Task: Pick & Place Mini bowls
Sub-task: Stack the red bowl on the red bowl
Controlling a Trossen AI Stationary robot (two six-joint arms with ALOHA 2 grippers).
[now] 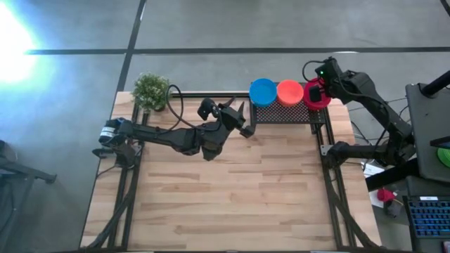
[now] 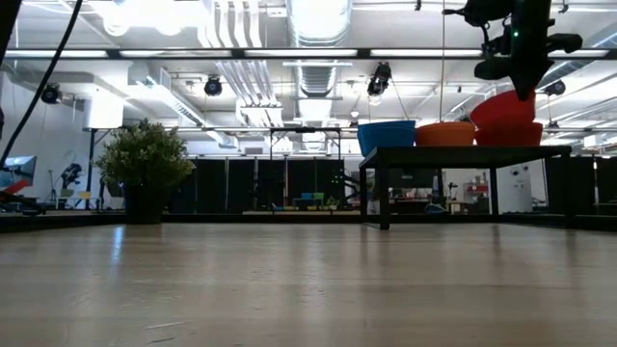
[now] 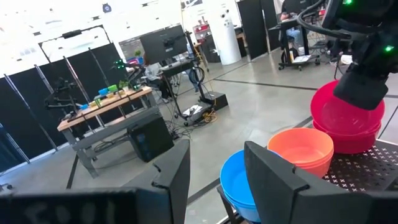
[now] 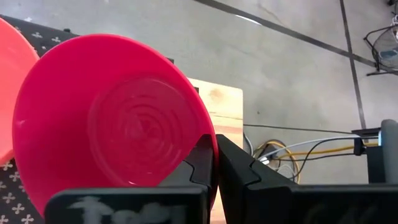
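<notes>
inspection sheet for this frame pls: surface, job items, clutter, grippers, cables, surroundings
Surface: wooden table, with a dark perforated stand at its far edge.
Job's things: blue bowls, orange bowls and red bowls stand in stacks side by side on the stand. The top red bowl is tilted.
Clutter: potted plant at the far left corner.
Grippers: right gripper shut on the top red bowl's rim, above the red stack. Left gripper open and holding nothing, near the blue stack.
Cables: black cable looping by the plant; wires on the floor past the table's right edge.
Surroundings: concrete floor, workbenches and dark panels behind.
</notes>
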